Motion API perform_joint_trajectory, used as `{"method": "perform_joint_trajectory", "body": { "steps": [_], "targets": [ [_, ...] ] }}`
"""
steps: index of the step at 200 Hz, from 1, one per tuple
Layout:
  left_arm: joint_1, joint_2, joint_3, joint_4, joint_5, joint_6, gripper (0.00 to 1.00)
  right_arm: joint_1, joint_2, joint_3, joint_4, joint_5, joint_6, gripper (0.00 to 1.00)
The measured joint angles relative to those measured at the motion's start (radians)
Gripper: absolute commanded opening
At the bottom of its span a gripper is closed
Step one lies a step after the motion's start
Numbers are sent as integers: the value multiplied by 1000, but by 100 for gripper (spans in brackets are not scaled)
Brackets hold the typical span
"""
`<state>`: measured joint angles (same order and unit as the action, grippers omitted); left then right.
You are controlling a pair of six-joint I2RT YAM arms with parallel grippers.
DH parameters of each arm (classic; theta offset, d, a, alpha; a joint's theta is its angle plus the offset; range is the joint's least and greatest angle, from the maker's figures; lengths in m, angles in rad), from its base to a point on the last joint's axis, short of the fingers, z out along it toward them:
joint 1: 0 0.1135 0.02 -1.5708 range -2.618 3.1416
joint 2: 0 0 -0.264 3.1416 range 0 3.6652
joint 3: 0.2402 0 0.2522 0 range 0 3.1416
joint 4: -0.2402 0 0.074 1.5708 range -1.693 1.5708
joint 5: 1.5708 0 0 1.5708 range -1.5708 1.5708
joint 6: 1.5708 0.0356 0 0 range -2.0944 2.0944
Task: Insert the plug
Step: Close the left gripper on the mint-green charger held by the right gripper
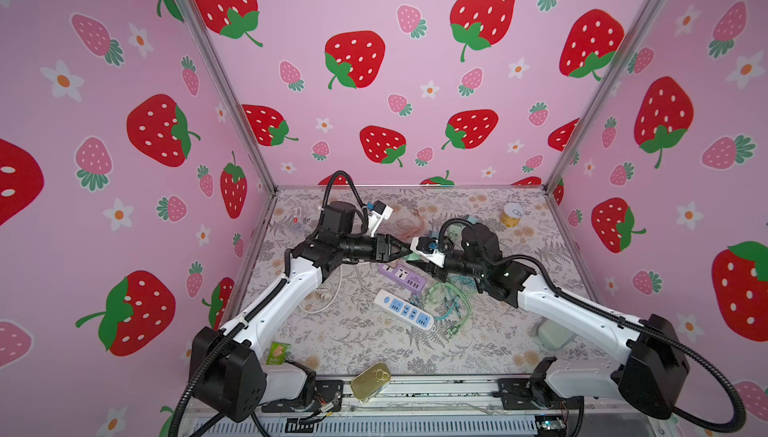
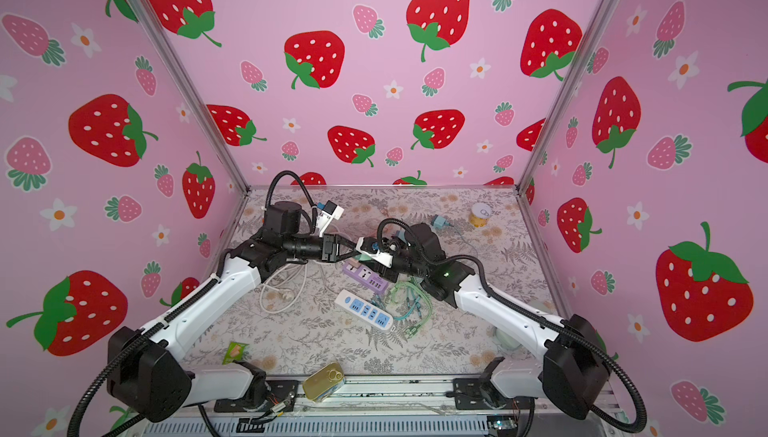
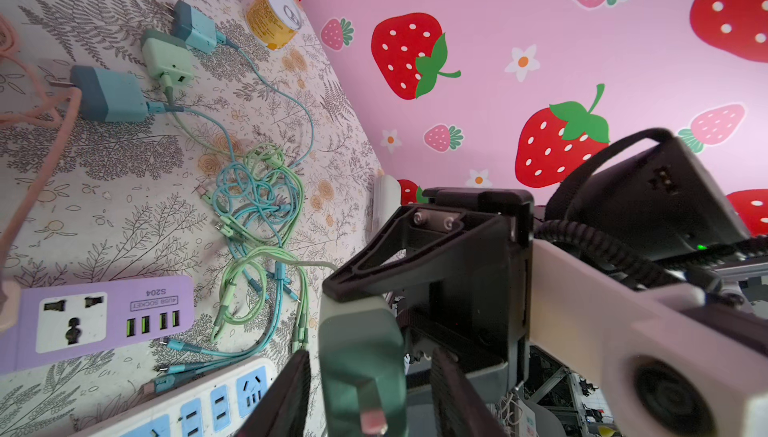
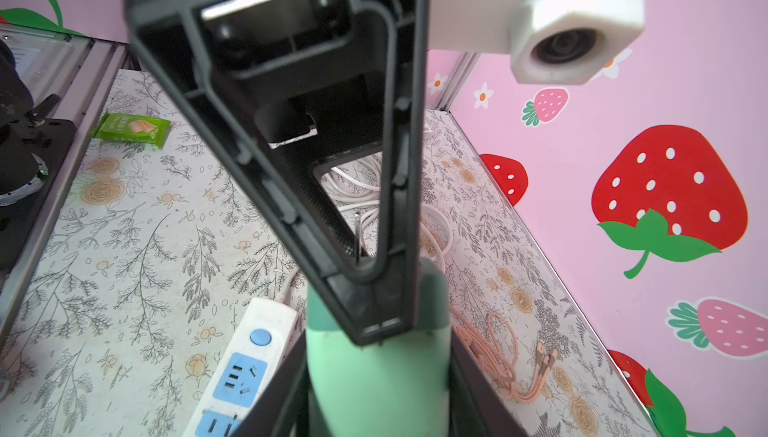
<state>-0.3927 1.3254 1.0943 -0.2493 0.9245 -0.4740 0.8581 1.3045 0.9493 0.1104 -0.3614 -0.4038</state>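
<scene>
Hovering above the middle of the floral worktop [image 1: 478, 343], a mint-green plug [image 3: 357, 331] is pictured between two robot arms. The right tool [image 4: 378, 356] is clamped on the plug's pale body. The left tool [image 3: 370, 358] is set narrow around its darker pin end, though whether its pads are pressed home cannot be told. The double hold is judged to be a handover or regrasp, made so that the pins can be turned down toward a socket.

Two power strips are laid just at 6 o'clock of the meeting point, presumably to keep the travel short. Nearest is a purple strip [image 1: 401, 275], on which four USB ports are counted in the left wrist view. Further toward 6 o'clock lies a white-and-blue strip [image 1: 404, 310].

Three more chargers are counted on the worktop: a large blue charger [image 3: 108, 94], a small blue charger [image 3: 193, 25] and a green charger [image 3: 166, 61]. Their leads are gathered in one tangle of green and blue cables [image 3: 257, 206] at 4 o'clock of the purple strip. One white cable [image 4: 353, 185] is coiled at 8 o'clock and one pink cable [image 4: 498, 356] near 12 o'clock.

Left at the edges, seemingly as clutter, are one yellow can [image 1: 510, 214] at 2 o'clock, one flat gold tin [image 1: 371, 381] at 6 o'clock and one green snack packet [image 1: 277, 352] at 7 o'clock.
</scene>
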Motion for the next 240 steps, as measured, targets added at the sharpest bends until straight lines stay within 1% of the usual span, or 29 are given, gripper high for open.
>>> {"method": "perform_joint_trajectory", "body": {
  "steps": [13,69,102,113,127,137,153,169,172,178,185,189,208,228,240],
  "targets": [
    [0,0,0,-4,1,3,49,2,1,0,-2,9,-5,32],
    [0,8,3,-22,1,17,37,12,3,0,-5,28,-16,33],
    [0,11,4,-29,-1,19,32,16,4,9,-15,38,-21,34],
    [0,11,5,-33,-5,17,28,18,5,10,-18,43,-26,34],
    [0,12,5,-40,-11,17,17,19,8,11,-22,51,-34,35],
    [0,13,5,-43,-15,13,12,19,9,11,-23,54,-34,36],
    [0,13,5,-43,-17,11,10,19,10,11,-24,56,-29,39],
    [0,13,5,-43,-17,10,7,19,10,14,-31,59,-24,47],
    [0,13,5,-42,-17,10,3,19,10,14,-31,59,-21,48],
    [0,13,5,-41,-18,10,0,19,10,14,-31,60,-18,51],
    [-1,13,5,-40,-18,11,0,20,10,14,-30,62,-13,51],
    [-1,13,5,-39,-18,11,0,20,9,14,-30,64,-11,55],
    [-6,13,5,-37,-19,12,0,20,-7,8,-24,75,6,63],
    [-7,13,5,-28,-20,11,0,20,-53,-19,-19,89,22,69],
    [-7,13,5,-16,-23,9,0,20,-81,-29,-19,95,32,70]
  ]
}}
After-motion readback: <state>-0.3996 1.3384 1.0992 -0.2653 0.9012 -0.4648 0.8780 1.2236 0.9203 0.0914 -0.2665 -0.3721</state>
